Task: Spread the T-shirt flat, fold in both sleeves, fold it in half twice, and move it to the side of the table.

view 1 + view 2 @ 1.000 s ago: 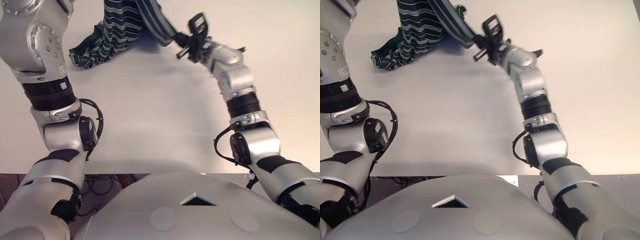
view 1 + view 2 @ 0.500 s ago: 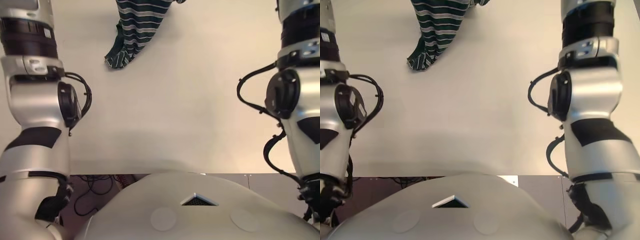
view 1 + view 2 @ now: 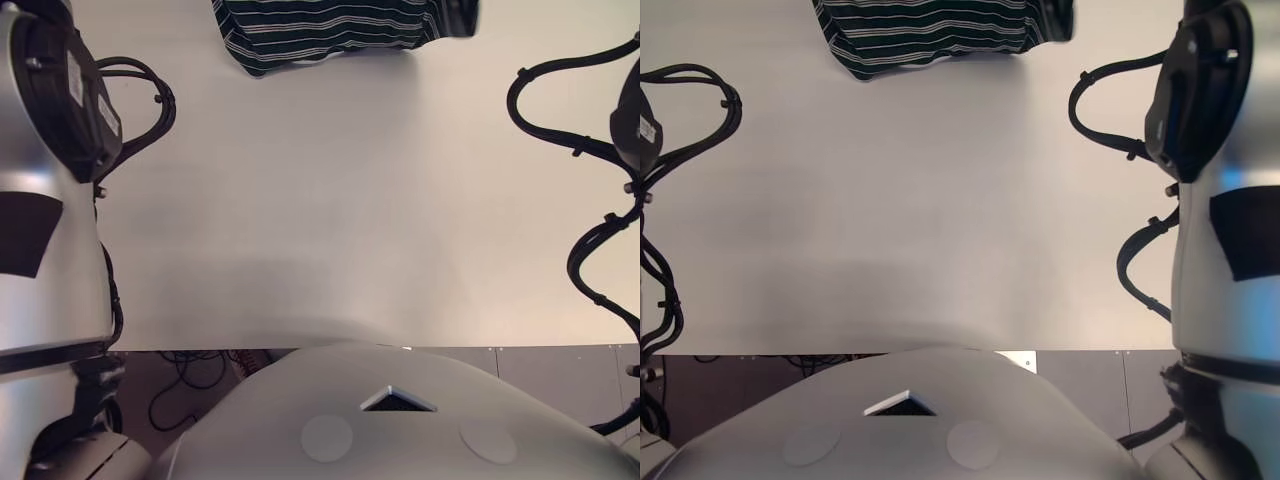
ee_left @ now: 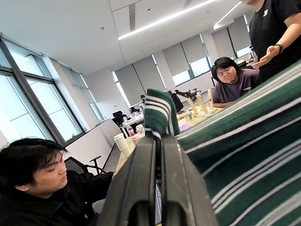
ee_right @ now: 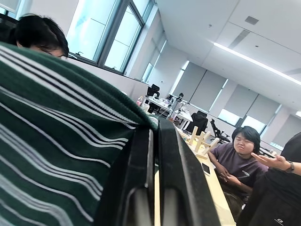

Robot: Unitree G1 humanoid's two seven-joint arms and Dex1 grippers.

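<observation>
On T-shirt (image 4: 244,141), both jaws clamped.

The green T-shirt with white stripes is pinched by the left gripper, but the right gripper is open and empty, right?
No. The right gripper is shut on the green T-shirt with white stripes too; the right wrist view shows it. The left gripper does pinch it.

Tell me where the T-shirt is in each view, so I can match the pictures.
Left eye view: T-shirt at the top edge, middle, over the table.
Right eye view: T-shirt at the top edge, left of middle.
Left wrist view: T-shirt close up, pinched in the left gripper.
Right wrist view: T-shirt close up, pinched in the right gripper.
Shared landmark: the T-shirt's white stripes, in all four views.
</observation>
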